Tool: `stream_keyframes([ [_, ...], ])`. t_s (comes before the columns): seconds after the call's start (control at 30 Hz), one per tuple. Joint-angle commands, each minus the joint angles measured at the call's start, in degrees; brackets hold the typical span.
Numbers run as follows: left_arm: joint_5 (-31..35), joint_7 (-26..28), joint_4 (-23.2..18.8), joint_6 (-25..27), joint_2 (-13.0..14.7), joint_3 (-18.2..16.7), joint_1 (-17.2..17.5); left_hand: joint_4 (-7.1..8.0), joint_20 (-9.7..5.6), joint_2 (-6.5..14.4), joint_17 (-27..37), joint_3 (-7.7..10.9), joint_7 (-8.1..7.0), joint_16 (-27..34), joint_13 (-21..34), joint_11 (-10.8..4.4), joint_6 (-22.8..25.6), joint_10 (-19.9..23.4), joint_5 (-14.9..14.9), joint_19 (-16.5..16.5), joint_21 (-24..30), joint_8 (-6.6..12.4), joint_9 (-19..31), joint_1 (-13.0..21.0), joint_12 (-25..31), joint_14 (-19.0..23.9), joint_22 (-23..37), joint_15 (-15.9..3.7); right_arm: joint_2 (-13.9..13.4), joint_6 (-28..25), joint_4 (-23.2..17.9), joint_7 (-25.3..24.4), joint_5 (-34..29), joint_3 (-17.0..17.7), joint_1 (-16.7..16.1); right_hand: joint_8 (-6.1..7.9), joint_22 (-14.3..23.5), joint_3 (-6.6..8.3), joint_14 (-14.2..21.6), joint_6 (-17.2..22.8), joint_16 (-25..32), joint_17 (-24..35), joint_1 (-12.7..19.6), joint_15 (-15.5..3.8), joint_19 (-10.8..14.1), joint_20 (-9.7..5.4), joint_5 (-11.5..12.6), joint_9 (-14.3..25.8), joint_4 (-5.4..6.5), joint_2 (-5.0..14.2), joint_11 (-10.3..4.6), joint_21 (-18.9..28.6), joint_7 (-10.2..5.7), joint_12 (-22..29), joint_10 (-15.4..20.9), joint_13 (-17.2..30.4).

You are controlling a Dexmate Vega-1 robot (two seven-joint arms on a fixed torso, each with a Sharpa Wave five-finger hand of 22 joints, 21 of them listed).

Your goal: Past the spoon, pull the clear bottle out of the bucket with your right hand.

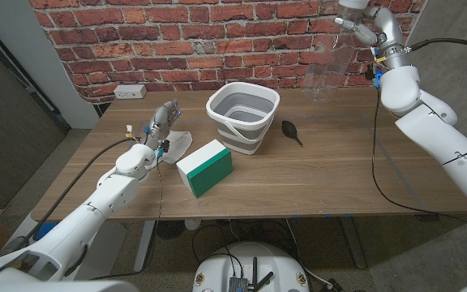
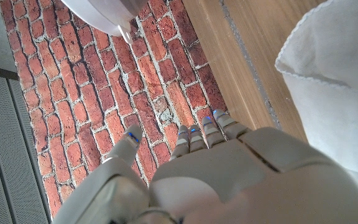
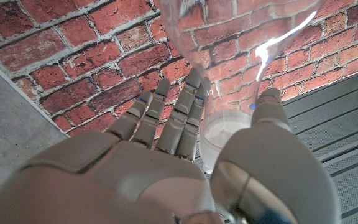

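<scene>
My right hand (image 1: 356,26) is raised high at the back right, in front of the brick wall, and grips the clear bottle (image 1: 327,69) by its top end. The bottle hangs down from it, tilted, well above the table and to the right of the grey-and-white bucket (image 1: 242,136). In the right wrist view the fingers (image 3: 182,118) and thumb wrap the bottle (image 3: 241,68). A black spoon (image 1: 292,132) lies on the table just right of the bucket. My left hand (image 1: 162,122) stands over a white cloth (image 1: 178,144) left of the bucket, fingers straight, holding nothing.
A green-and-white box (image 1: 205,166) lies in front of the bucket, toward the left. In the left wrist view my left hand (image 2: 216,168) has the white cloth (image 2: 334,81) beside it and the bucket (image 2: 104,12) beyond. A white socket (image 1: 130,91) box sits on the table at its back left corner.
</scene>
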Motion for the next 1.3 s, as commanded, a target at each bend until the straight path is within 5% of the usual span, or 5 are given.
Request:
stream_keyframes([
  [0.03,-0.34,-0.16,0.51,-0.12,-0.33,-0.07,-0.14,-0.19,-1.84,3.14,0.11,-0.02,-0.21,-0.17,0.26,0.00,0.42,0.41,-0.14,0.40,0.05,0.08,0.17,0.13,0.19,0.41,0.11,-0.03,-0.72,0.80,1.71,-0.09,0.88,-0.53,-1.17,0.28,0.05,0.16,-0.26,-0.36,0.04,0.01,3.02,-8.58,0.36,0.23,0.15,0.13,-0.06,2.77,-3.20,-0.24,-0.17,-0.34,2.61,0.36],
  [1.3,-0.74,-1.31,0.92,-0.59,-0.36,0.12,-0.33,-0.52,-1.85,3.13,0.14,0.05,-0.16,-0.14,0.27,-0.02,0.67,0.54,-0.17,0.50,0.04,0.11,0.17,0.00,0.19,0.52,0.11,-0.02,2.88,-0.25,6.30,-6.19,-7.44,-8.91,-0.89,-0.30,0.08,-0.51,-0.60,-2.50,0.15,0.34,3.01,-8.35,0.92,0.04,0.17,-0.13,0.00,2.68,-3.19,-0.08,-0.24,-1.43,0.35,1.24],
])
